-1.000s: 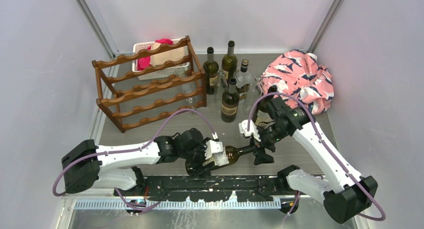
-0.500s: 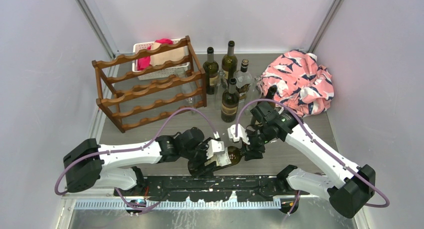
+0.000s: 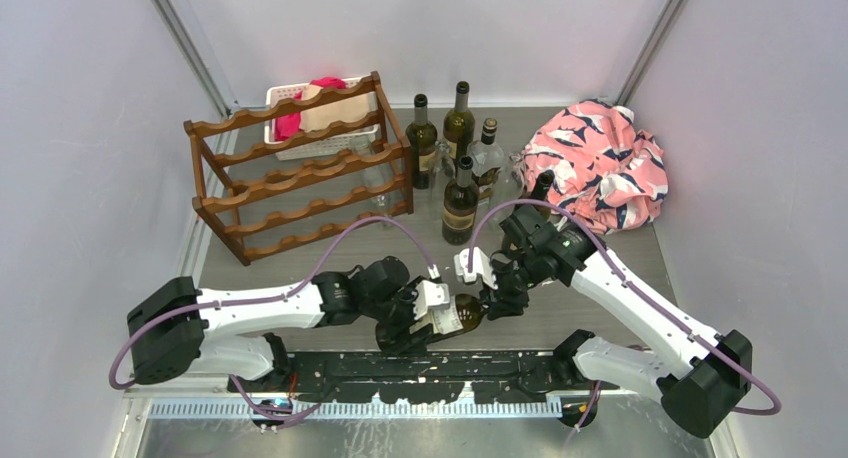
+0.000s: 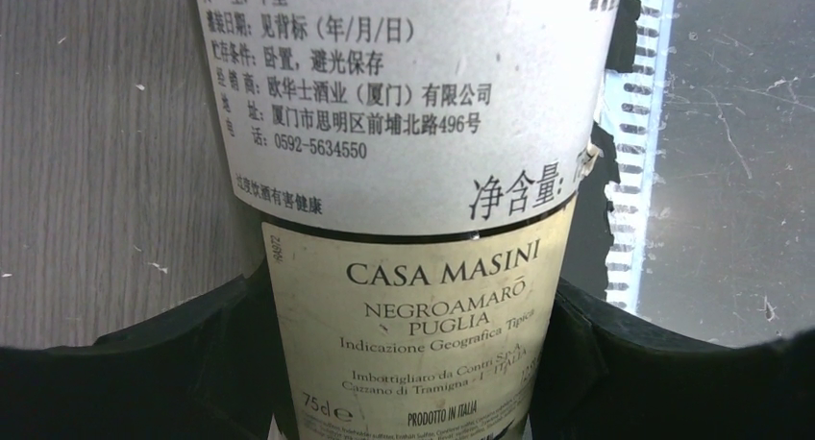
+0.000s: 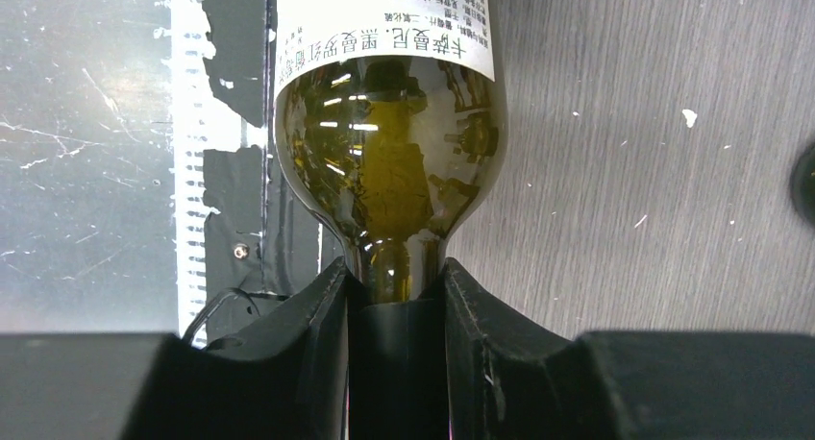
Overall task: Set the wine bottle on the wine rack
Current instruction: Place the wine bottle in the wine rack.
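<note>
Upright bottles [image 3: 459,203] crowd the wine rack [image 3: 310,181] on its right; open table [image 3: 270,268] lies along its front.

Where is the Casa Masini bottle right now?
In the top view the bottle is held sideways at the near middle, its body in the left gripper, its neck pinched by the right gripper.

My two arms, left arm [image 3: 262,306], right arm [image 3: 645,313]: white shells, black joints and bases. Purple cable [image 3: 352,230] loops along each. White camera block [image 3: 433,296] at each wrist. Matte black fingers [image 5: 288,363].
</note>
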`<state>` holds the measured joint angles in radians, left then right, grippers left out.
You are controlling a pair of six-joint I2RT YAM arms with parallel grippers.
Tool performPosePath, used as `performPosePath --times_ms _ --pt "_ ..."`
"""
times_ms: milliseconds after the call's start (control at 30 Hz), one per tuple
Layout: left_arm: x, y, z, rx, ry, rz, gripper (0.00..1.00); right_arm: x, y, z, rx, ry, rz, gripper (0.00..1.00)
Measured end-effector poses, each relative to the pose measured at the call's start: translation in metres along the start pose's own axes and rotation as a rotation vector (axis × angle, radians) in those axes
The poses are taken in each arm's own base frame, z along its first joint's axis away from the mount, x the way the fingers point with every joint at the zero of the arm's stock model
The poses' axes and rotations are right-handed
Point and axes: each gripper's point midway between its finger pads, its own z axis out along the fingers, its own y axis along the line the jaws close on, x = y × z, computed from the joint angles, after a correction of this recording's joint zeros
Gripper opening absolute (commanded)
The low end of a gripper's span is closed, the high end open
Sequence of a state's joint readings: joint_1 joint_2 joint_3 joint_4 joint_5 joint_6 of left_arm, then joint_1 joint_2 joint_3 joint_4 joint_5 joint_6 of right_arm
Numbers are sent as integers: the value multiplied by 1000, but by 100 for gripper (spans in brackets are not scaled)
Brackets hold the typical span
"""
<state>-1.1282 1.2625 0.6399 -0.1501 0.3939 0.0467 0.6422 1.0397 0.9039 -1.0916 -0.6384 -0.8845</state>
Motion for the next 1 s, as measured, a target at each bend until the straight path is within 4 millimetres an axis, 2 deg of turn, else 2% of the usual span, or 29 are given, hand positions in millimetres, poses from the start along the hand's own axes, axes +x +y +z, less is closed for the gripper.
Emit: performPosePath --times_ms 67,167,300,433,600,700,767,900,967,1000 --pt "0 0 0 -11 0 -12 83 1 1 0 -1 -3 8 1" --pt "-5 1 -4 -35 -15 -48 87 1 5 2 -17 -26 44 1" --pt "-35 3 -24 -83 -121 -80 88 10 9 5 -31 -26 117 1" --pt "-64 -3 -55 -114 -255 -82 86 10 11 5 -38 -41 162 1" --pt "-88 -9 -89 -155 -373 -150 83 8 11 4 -41 -64 197 1" --pt "-122 -12 -116 -177 -470 -226 82 5 12 3 -51 -86 213 1" --pt "-158 -16 -142 -177 -577 -276 92 2 13 3 -59 -101 220 1" --pt "-224 -26 -197 -166 -778 -342 93 -4 14 1 -74 -134 223 1" --pt "-261 -25 -226 -180 -892 -391 93 -9 15 -1 -83 -156 222 1" --pt "-272 -21 -234 -195 -925 -420 93 -11 15 -2 -87 -166 220 1"
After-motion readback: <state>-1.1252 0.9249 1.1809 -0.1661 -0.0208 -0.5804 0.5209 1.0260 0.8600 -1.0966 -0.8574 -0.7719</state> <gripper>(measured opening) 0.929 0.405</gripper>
